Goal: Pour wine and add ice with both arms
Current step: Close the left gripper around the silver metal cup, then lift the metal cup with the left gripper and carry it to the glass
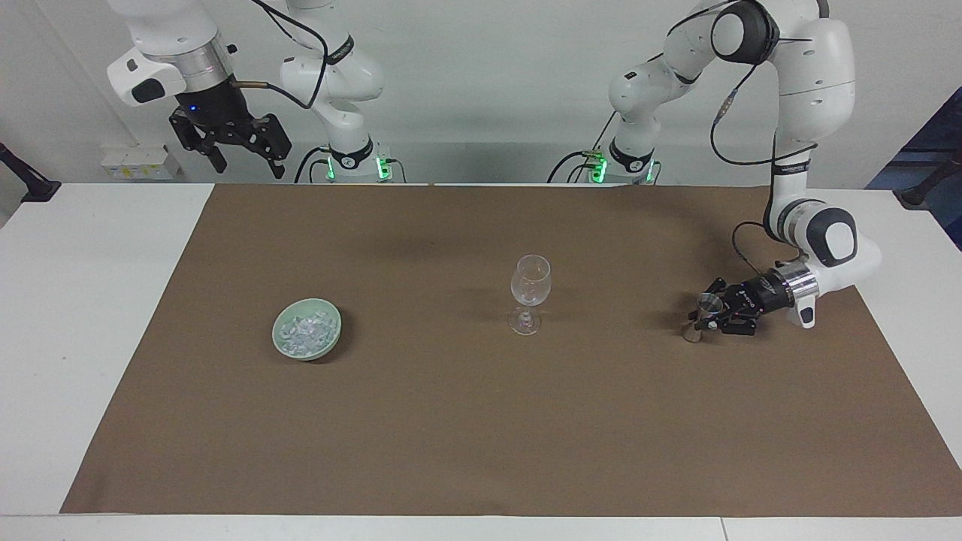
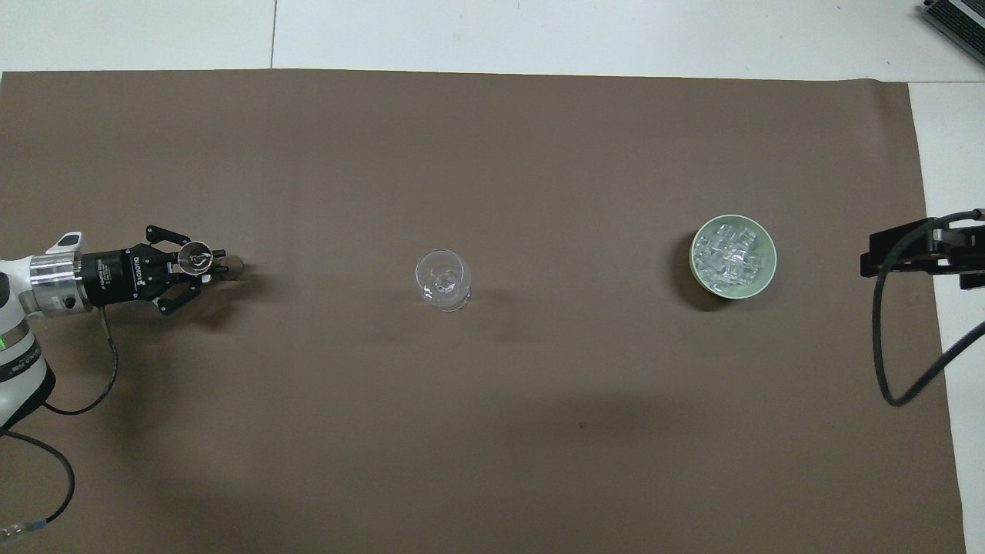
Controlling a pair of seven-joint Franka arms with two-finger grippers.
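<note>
An empty clear wine glass (image 1: 530,291) (image 2: 442,278) stands upright mid-mat. The ice (image 1: 306,332) (image 2: 731,252) fills a pale green bowl (image 1: 333,337) (image 2: 769,269) toward the right arm's end of the table. Toward the left arm's end, a small metal measuring cup (image 1: 692,331) (image 2: 192,258) stands on the mat, with my left gripper (image 1: 706,319) (image 2: 214,264) lying low and level, shut on it. What the cup holds is hidden; no wine shows. My right gripper (image 1: 248,161) waits high near its base, open and holding nothing.
A brown mat (image 1: 481,436) (image 2: 492,431) covers most of the white table (image 1: 90,315). A black cable (image 2: 885,338) of the right arm loops over the mat's edge beside the bowl.
</note>
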